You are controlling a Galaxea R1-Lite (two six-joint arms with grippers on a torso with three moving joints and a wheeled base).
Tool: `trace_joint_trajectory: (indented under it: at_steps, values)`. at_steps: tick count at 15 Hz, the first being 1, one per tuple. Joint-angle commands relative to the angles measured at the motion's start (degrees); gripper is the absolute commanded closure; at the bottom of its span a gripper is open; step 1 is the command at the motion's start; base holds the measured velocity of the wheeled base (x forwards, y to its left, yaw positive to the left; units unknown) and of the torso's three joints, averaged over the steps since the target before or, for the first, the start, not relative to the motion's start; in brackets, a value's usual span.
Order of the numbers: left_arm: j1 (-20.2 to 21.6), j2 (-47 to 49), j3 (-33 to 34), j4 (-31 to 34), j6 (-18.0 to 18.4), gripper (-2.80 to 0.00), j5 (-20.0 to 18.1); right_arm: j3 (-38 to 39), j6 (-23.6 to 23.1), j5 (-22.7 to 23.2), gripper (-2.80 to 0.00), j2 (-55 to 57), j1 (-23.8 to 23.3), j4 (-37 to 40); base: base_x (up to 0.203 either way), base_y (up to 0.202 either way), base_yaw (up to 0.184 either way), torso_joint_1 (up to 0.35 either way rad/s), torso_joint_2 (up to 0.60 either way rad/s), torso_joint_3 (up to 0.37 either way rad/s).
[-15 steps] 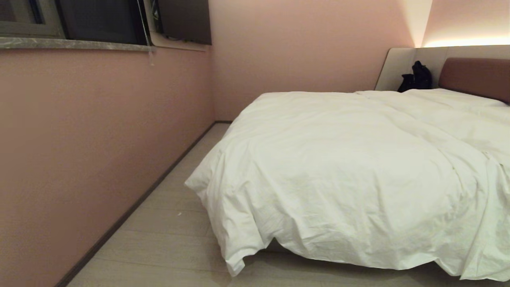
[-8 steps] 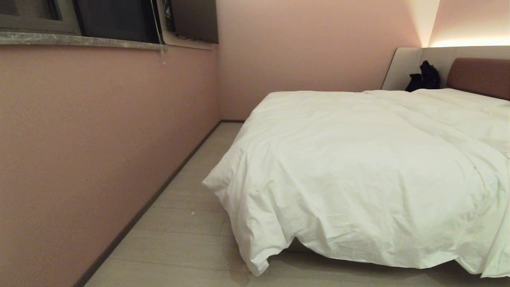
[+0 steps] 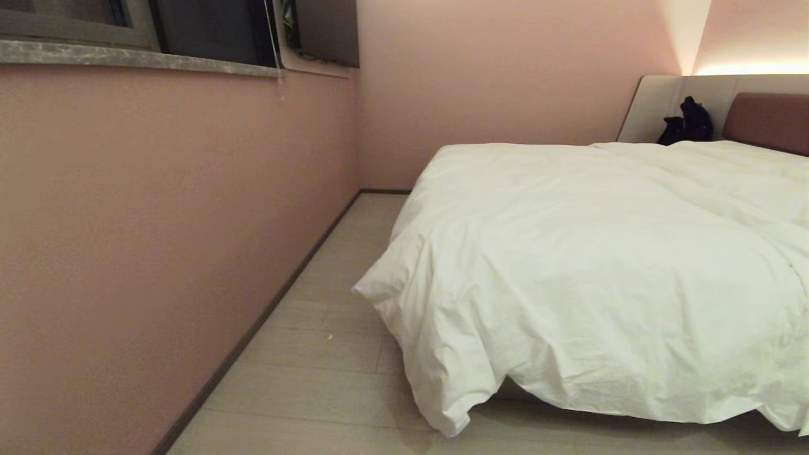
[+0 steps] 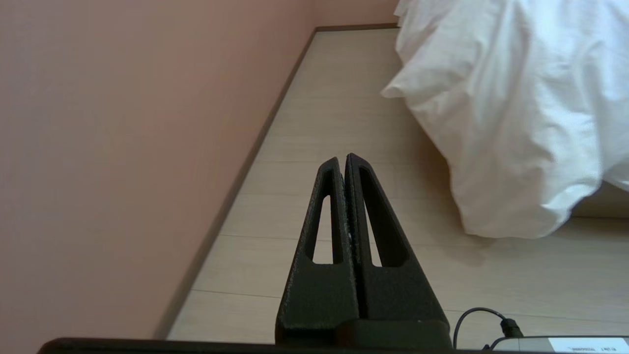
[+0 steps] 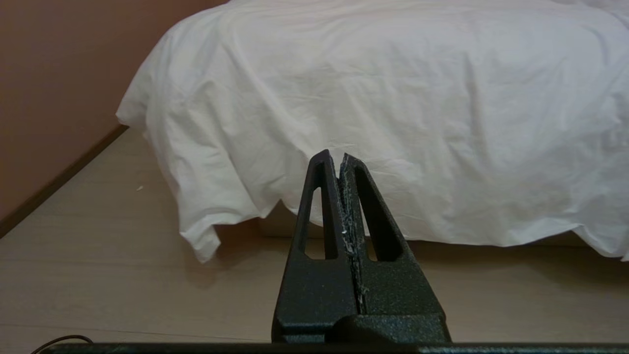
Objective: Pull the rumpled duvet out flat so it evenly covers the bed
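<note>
Bed [image 3: 765, 120] fills right of head view, headboard far right. Duvet [image 3: 600, 265] lies over it, softly wrinkled; near-left corner droops off the foot almost to floor [image 3: 328, 379]. Step in hand looks like approach: nothing gripped. Left gripper [image 4: 342, 160] and right gripper [image 5: 334, 156] both pinched closed, empty, low over floor, well short of fabric. Next move calls for opening 1 claw and closing on the hanging corner. Open floor strip runs between wall [image 3: 158, 240] and bed; dark bag [image 3: 689, 120] beside headboard.
</note>
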Motion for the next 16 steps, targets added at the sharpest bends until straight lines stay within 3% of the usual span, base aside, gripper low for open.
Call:
trace_joint_trajectory:
  at_steps: [1,12,16]
  values:
    - [0.0,0.0,0.0,0.0,0.0,0.00,0.1,0.0,0.0,0.0,0.00,0.0,0.0,0.0,0.000,0.197,0.000,0.005,0.00,-0.002]
    - [0.0,0.0,-0.1,0.0,-0.1,0.00,0.1,0.0,0.0,0.0,0.00,0.0,0.0,0.0,0.000,0.194,0.000,0.001,0.00,0.002]
    - [0.0,0.0,0.0,-0.1,-0.1,0.00,0.1,0.0,0.0,0.0,0.00,0.0,0.0,0.0,0.000,0.049,0.001,0.002,0.00,0.001]
